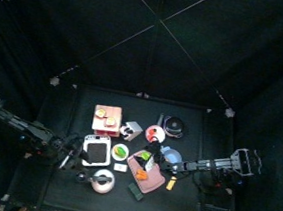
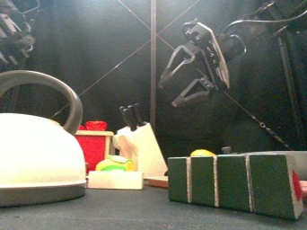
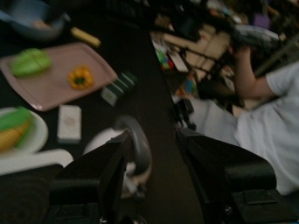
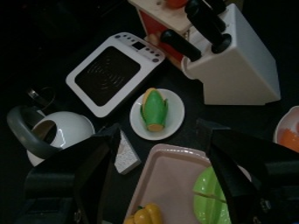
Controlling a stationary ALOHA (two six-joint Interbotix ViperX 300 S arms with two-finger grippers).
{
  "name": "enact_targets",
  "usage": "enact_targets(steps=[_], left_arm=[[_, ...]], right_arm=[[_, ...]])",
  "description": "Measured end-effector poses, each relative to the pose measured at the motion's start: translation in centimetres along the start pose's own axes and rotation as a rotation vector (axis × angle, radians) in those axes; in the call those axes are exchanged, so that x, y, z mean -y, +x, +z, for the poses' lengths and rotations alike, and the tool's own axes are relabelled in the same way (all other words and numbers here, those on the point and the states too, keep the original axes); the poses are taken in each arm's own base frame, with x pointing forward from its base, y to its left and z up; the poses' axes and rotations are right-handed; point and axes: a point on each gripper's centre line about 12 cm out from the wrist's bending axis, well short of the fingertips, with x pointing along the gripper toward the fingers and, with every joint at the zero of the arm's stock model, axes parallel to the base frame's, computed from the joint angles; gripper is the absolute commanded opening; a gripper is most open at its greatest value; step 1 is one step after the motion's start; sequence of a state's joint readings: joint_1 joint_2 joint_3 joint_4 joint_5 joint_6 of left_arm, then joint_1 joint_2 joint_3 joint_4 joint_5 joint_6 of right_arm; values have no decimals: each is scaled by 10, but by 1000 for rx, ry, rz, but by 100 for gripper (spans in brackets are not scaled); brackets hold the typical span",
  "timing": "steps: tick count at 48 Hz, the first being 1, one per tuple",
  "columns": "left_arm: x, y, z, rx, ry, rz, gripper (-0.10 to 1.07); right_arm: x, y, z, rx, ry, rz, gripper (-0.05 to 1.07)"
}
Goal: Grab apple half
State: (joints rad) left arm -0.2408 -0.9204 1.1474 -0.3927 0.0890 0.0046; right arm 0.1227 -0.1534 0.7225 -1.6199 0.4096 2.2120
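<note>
No words, numbers or signs can be read on anything here. The little buttons on the toy induction cooktop at the upper left are too small to read.

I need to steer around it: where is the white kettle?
In the top view the white kettle sits near the table's front edge, left of the middle, just in front of the toy induction cooktop.
</note>
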Motion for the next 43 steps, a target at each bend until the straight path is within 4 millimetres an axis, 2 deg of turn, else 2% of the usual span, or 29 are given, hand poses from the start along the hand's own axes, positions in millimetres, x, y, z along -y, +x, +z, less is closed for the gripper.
enact_targets(steps=[10, 16, 22, 33, 43], left_arm=[[-33, -11, 60, 145, -79, 194, 83], [-57, -17, 81, 114, -104, 317, 83], [-90, -25, 97, 78, -139, 469, 83], [-154, -41, 94, 15, -169, 723, 82], [-185, -45, 82, -42, -178, 828, 82]], right_arm=[[1, 0, -1, -3, -1, 0, 99], [1, 0, -1, -2, 0, -3, 99], [1, 0, -1, -2, 0, -3, 99], [4, 0, -4, -10, -5, -8, 99], [4, 0, -5, -10, -4, -10, 99]])
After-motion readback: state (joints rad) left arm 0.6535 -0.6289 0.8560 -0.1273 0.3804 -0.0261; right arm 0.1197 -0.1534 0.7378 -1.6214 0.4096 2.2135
